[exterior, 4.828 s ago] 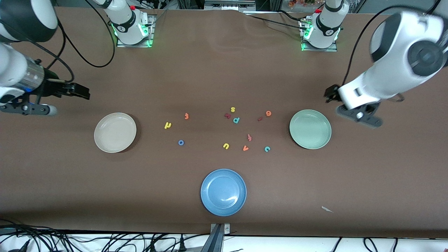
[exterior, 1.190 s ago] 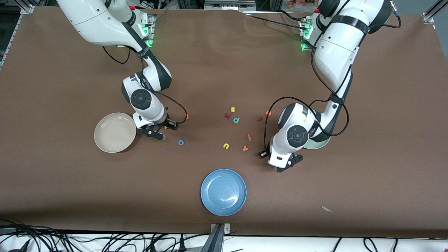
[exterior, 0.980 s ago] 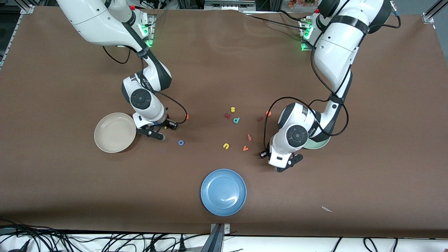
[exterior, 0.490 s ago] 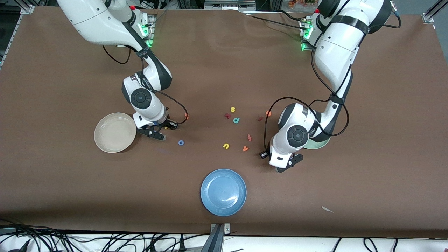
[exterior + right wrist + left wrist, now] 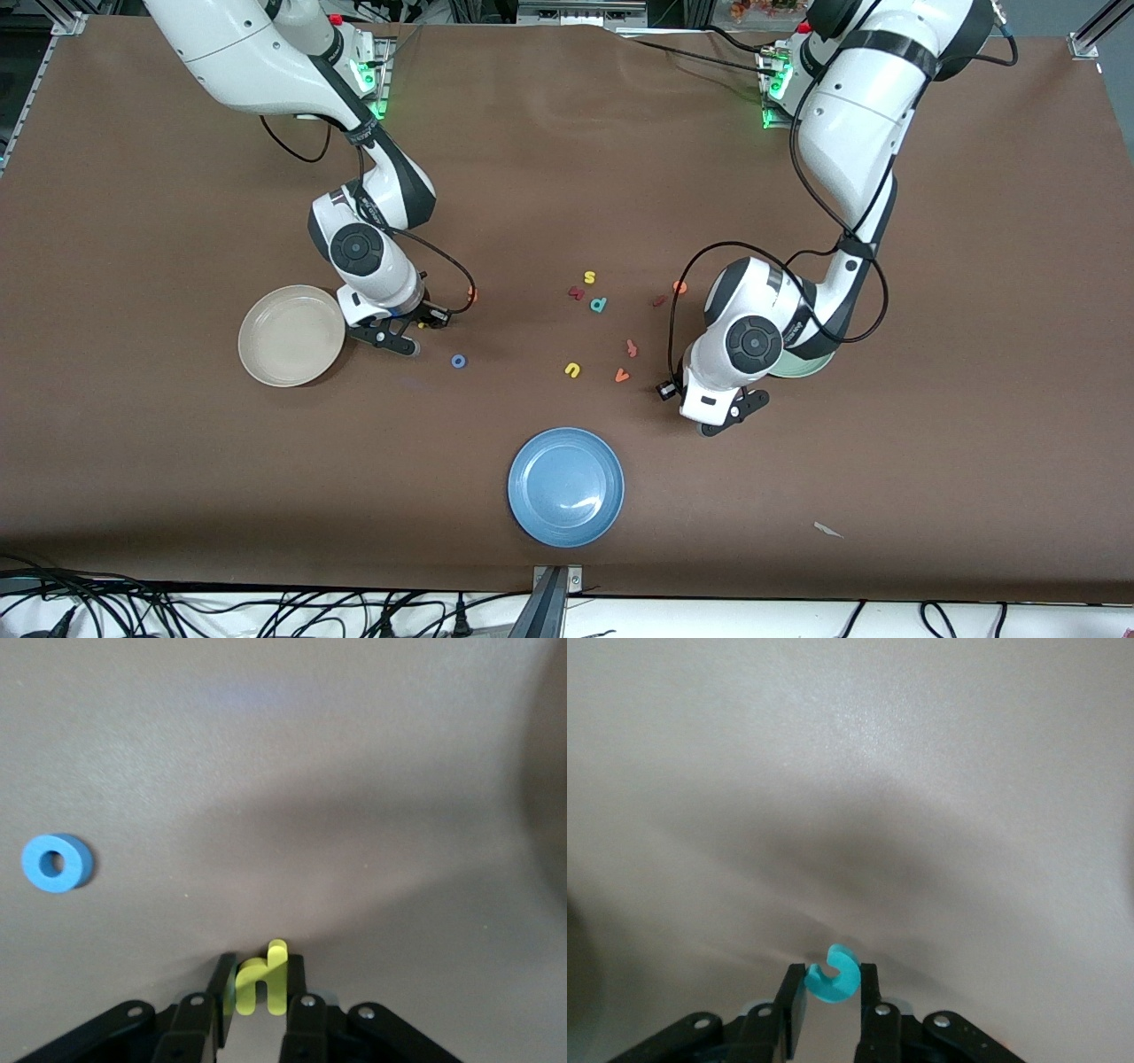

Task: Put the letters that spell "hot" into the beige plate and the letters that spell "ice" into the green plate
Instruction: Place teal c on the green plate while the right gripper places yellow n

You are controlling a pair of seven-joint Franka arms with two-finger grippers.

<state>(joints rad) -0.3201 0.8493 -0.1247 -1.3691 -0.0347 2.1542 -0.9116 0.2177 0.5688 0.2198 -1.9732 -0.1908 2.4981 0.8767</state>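
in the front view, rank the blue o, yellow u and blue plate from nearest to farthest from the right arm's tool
The right tool sits low beside the beige plate, shut on the yellow h.
1. blue o, just nearer the front camera.
2. yellow u, toward the left arm's end.
3. blue plate, nearest the front camera.

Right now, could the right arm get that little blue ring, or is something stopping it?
Probably not yet. The blue ring lies in the open close by the right claw, with nothing between them, but that claw is shut on the yellow h, which it would likely have to drop off first.
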